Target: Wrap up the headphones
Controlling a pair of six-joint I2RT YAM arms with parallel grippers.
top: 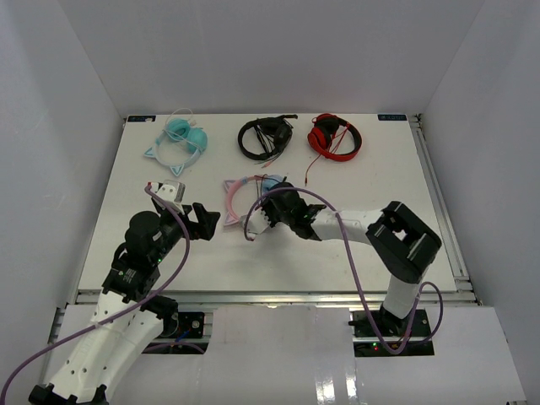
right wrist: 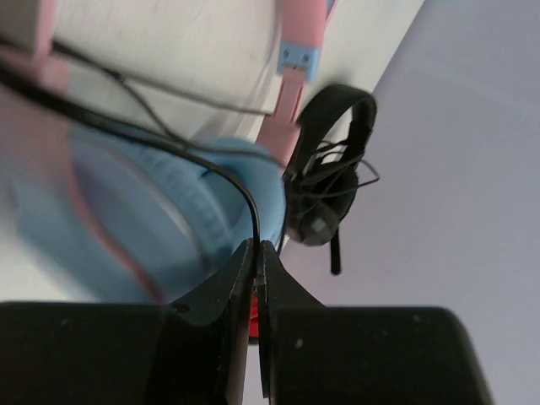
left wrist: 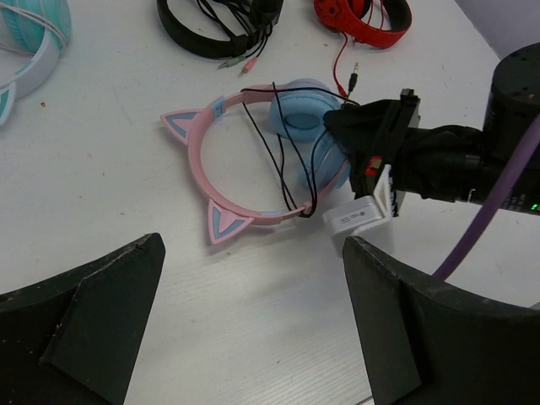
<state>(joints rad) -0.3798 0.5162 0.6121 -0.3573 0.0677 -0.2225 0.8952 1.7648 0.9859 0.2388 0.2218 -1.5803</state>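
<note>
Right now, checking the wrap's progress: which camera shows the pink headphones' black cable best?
Left wrist: the cable lies sharp, looped across the pink headband. Right wrist shows a long but blurred stretch pinched in the right gripper. The top view barely resolves it.

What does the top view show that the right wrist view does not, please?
Only the top view: the open left claw and the teal headphones. Only the right wrist view: a close look at the right claw, shut on the thin cable. Both: the pink headphones, the black headphones and a bit of the red headphones.
</note>
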